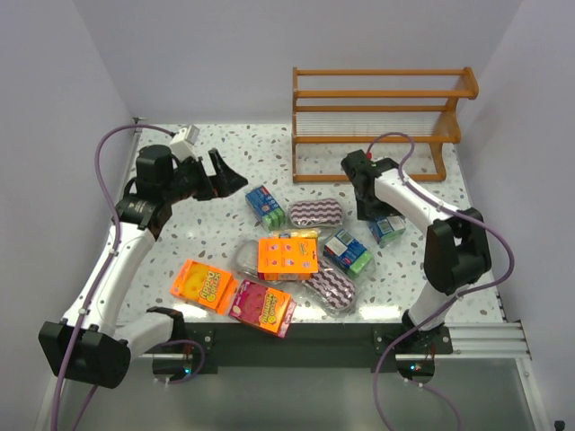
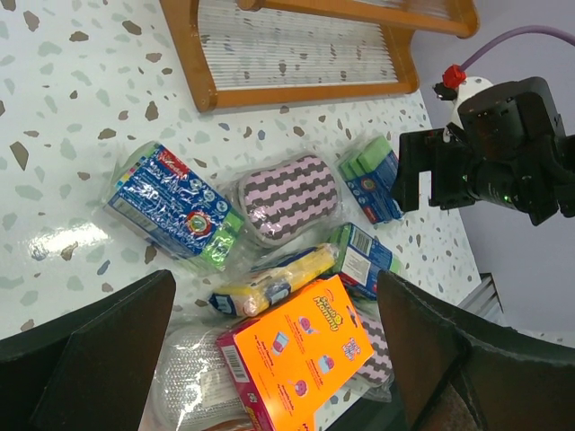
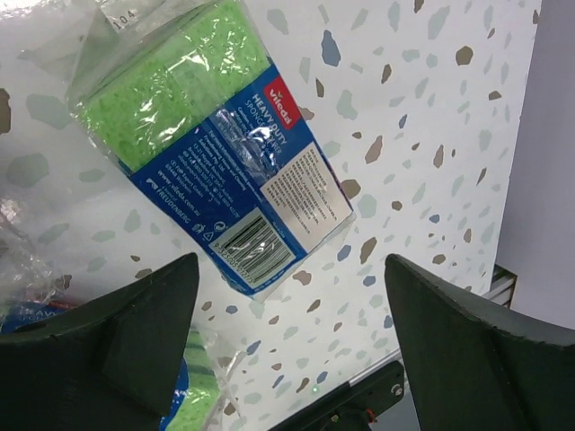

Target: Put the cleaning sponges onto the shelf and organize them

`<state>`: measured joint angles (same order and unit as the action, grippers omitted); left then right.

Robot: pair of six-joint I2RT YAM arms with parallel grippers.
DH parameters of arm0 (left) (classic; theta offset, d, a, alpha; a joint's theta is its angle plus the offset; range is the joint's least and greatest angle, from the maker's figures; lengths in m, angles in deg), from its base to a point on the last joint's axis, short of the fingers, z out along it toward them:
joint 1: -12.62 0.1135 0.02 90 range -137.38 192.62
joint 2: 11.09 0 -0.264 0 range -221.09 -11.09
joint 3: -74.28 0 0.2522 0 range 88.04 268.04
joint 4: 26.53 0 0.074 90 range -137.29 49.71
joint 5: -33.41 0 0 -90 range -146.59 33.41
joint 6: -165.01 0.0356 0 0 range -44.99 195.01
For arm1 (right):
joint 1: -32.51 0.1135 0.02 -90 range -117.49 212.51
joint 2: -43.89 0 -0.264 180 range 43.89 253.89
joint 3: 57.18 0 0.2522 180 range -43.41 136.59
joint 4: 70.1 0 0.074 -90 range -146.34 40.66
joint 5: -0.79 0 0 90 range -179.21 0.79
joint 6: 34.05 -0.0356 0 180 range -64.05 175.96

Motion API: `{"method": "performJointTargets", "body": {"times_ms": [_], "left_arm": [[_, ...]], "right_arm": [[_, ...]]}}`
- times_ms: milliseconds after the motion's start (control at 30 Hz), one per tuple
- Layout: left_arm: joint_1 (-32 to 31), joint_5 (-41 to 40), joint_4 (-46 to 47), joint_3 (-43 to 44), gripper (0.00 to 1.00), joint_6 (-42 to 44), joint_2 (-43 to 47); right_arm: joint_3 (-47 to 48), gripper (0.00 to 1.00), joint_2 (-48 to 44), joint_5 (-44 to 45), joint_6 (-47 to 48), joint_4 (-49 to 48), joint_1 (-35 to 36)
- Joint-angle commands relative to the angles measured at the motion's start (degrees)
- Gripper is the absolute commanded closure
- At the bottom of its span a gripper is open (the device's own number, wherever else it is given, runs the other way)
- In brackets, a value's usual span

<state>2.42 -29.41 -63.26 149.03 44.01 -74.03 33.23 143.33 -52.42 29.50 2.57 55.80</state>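
Observation:
The wooden three-tier shelf [image 1: 377, 117] stands at the back right and holds nothing. Wrapped sponges lie mid-table: a blue-and-green pack [image 1: 266, 205], a zigzag oval pad [image 1: 314, 213], a yellow block [image 1: 301, 235], an orange box [image 1: 287, 257], another blue-and-green pack [image 1: 348, 252] and a second zigzag pad [image 1: 331, 289]. My left gripper [image 1: 225, 175] is open and empty, raised left of the pile; its view looks down on the orange box [image 2: 301, 350]. My right gripper [image 1: 377, 211] is open and empty, just above a green pack with a blue label [image 3: 207, 135].
An orange pack [image 1: 204, 285] and a pink pack [image 1: 262, 305] lie near the front edge. A clear pack of silver scourers [image 1: 247, 256] sits under the orange box. The right arm [image 2: 494, 153] shows in the left wrist view. Purple walls close in the table.

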Motion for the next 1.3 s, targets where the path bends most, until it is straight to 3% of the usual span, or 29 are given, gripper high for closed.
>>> {"method": "performJointTargets", "body": {"times_ms": [0, 200, 467, 1133, 1267], "left_arm": [[-0.2, 0.2, 4.4, -0.3, 0.00, -1.2, 0.5], [-0.2, -0.3, 4.5, -1.0, 0.00, -1.3, 1.1], [-0.2, -0.6, 4.1, -2.1, 0.00, -1.3, 2.3], [-0.2, -1.4, 3.1, -2.5, 0.00, 0.3, 2.3], [-0.2, -1.4, 2.9, -2.2, 0.00, 0.8, 2.0]], "right_arm": [[-1.0, 0.14, -3.7, 0.1, 0.4, -0.5, 1.1], [-1.8, 0.16, -3.4, -2.2, 1.2, -1.4, 5.1], [-0.8, 0.16, 2.0, 4.4, -3.0, 1.3, 5.8], [-0.1, 0.39, 9.9, 10.0, -4.5, -3.0, 5.8], [0.1, 0.52, 10.9, 10.1, -4.6, -3.6, 5.7]]}}
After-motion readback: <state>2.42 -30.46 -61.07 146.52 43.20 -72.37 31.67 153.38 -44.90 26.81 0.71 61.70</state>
